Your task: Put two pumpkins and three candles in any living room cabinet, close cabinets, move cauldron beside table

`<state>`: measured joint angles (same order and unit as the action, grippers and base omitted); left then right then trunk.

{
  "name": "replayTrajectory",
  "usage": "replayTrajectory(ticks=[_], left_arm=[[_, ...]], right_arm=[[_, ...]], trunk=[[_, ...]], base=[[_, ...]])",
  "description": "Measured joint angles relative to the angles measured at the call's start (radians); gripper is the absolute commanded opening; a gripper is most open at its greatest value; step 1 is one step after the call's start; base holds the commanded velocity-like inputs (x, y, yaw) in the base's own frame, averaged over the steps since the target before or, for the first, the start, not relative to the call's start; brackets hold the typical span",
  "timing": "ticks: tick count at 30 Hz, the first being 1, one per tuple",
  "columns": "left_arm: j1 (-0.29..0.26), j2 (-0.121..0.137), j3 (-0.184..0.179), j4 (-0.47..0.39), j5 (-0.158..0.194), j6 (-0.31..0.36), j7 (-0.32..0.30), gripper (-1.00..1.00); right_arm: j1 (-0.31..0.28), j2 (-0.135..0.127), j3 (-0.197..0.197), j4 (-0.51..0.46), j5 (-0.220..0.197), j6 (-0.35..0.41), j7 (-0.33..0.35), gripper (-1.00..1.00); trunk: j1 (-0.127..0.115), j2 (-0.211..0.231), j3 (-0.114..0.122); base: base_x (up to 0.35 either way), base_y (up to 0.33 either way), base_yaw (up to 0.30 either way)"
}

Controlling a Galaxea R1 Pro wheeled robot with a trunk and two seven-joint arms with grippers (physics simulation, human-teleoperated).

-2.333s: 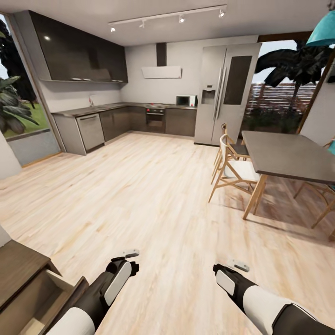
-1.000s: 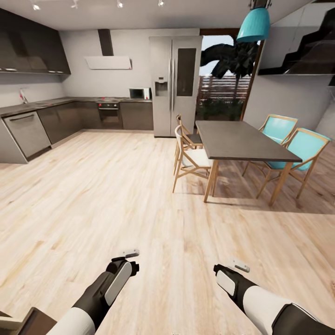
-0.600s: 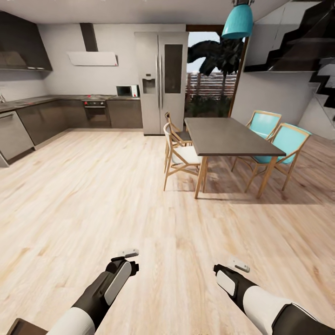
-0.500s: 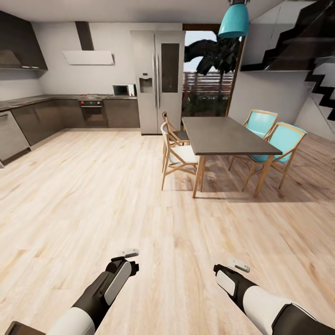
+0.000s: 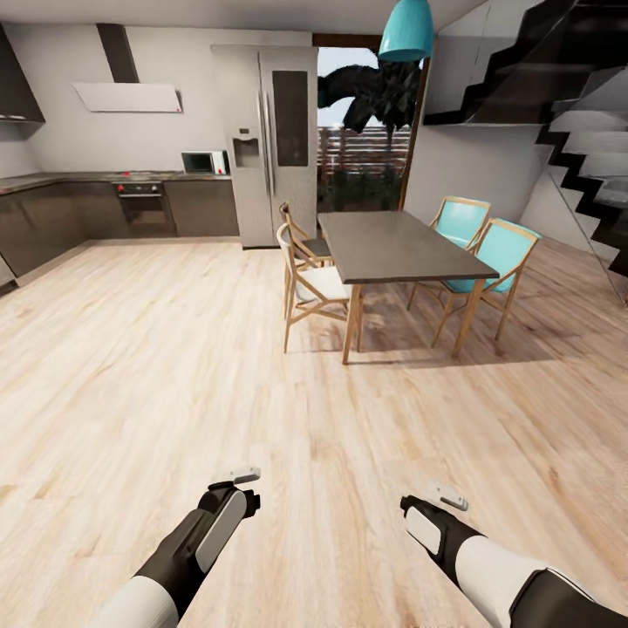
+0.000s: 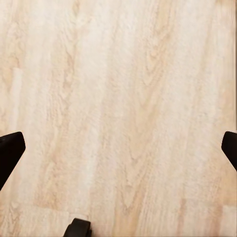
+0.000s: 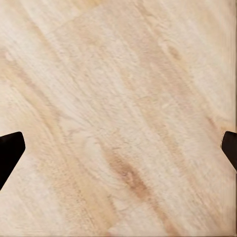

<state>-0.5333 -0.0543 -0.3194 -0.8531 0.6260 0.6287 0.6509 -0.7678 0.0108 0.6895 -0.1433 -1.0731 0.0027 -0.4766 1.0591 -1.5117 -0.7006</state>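
The robot is facing a wide pale plank wood floor (image 5: pixel 174 366) and a tall dark-topped dining desk (image 5: pixel 392 246), its left pincer (image 6: pixel 118 148) and right pincer (image 7: pixel 118 148) hanging spread and empty, no pumpkins, candles or cauldron in sight, so progress is looking unjudgeable.

Pale plank floor (image 5: pixel 174 366) runs to a dark dining table (image 5: pixel 397 247), teal chairs (image 5: pixel 488 253), steel fridge (image 5: pixel 266 131) and a staircase (image 5: pixel 567 96).

Left gripper (image 6: pixel 118 148) spread wide, nothing held; dark fingers (image 6: pixel 10 150) at opposite frame edges; pale wood-plank floor (image 6: pixel 123 98) between.
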Motion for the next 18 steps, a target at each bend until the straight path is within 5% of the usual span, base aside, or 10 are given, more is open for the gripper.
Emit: replayTrajectory(ticks=[18], left_arm=[[0.000,0.000,-0.001,0.007,0.003,-0.001,-0.005,1.00]], right_arm=[[0.000,0.001,0.000,0.011,0.003,-0.018,-0.002,1.00]], trunk=[[0.000,0.000,-0.024]], base=[[0.000,0.000,-0.180]])
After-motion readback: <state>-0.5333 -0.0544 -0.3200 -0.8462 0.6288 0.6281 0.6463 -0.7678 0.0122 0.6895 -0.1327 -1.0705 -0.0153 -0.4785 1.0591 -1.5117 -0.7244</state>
